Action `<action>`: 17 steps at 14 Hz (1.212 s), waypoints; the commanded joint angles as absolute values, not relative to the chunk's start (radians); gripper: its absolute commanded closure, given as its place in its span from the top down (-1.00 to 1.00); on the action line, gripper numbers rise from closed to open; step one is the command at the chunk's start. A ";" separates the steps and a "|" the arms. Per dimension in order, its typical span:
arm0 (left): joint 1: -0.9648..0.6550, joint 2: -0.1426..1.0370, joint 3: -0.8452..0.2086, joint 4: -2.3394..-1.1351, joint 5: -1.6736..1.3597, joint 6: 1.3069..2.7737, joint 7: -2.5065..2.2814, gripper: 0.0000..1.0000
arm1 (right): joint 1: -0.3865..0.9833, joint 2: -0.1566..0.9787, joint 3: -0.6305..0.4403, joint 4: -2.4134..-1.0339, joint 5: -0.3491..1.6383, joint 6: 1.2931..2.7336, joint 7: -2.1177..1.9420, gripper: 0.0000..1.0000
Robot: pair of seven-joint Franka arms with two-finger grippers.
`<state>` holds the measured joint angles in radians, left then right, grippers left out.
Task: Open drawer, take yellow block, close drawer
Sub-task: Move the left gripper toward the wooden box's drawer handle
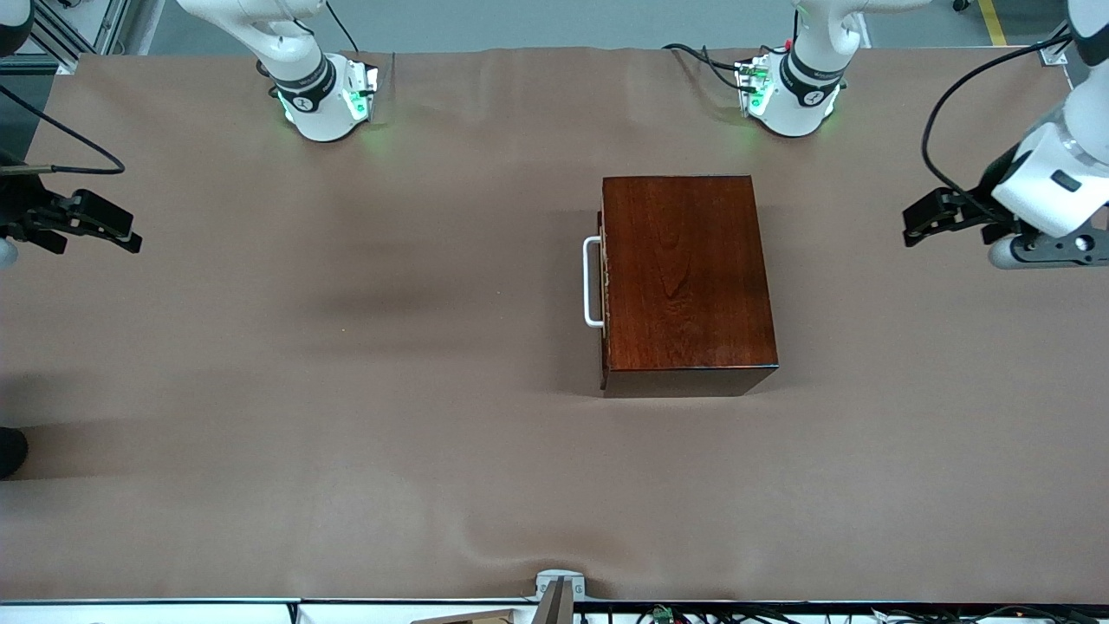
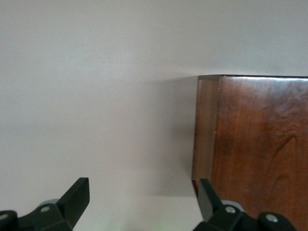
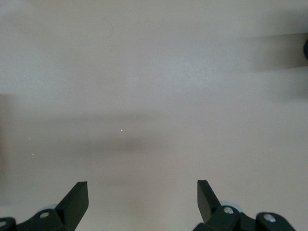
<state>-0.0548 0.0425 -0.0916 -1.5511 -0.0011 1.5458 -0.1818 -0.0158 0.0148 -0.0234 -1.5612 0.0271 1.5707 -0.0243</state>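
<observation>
A glossy dark red-brown wooden box (image 1: 684, 282) stands mid-table, nearer the left arm's end. Its drawer (image 1: 604, 286) is shut, with the white U-shaped handle (image 1: 592, 282) facing the right arm's end. The yellow block is hidden. My left gripper (image 1: 917, 221) hangs open above the cloth at the left arm's end, apart from the box; its wrist view shows the box's corner (image 2: 255, 144) past the open gripper (image 2: 143, 197). My right gripper (image 1: 121, 234) hangs open over the cloth at the right arm's end, holding nothing, with only bare cloth between its jaws (image 3: 143, 197).
A brown cloth (image 1: 346, 390) covers the whole table. Both arm bases (image 1: 325, 95) (image 1: 793, 91) stand at the table's edge farthest from the front camera. A small metal bracket (image 1: 559, 589) sits at the table's nearest edge.
</observation>
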 commanded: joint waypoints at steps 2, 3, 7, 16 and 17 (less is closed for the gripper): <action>-0.057 0.107 -0.130 -1.474 -0.069 1.537 -0.308 1.00 | -0.034 -0.003 -0.011 -1.571 0.032 1.571 -0.034 1.00; -0.057 0.118 -0.139 -1.471 -0.086 1.537 -0.339 1.00 | -0.032 -0.003 -0.009 -1.571 0.032 1.571 -0.034 1.00; -0.061 0.170 -0.161 -1.413 -0.147 1.537 -0.408 1.00 | -0.032 -0.003 -0.011 -1.571 0.032 1.571 -0.034 1.00; -0.260 0.299 -0.180 -1.302 -0.138 1.630 -0.716 1.00 | -0.032 -0.003 -0.009 -1.571 0.032 1.571 -0.034 1.00; -0.284 0.307 -0.178 -1.302 -0.127 1.664 -0.741 1.00 | -0.032 -0.003 -0.009 -1.571 0.032 1.571 -0.034 1.00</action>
<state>-0.2410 0.2756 -0.1863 -1.3391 -0.1373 1.6362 -0.6930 -0.0158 0.0148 -0.0224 -1.5613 0.0271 1.5707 -0.0244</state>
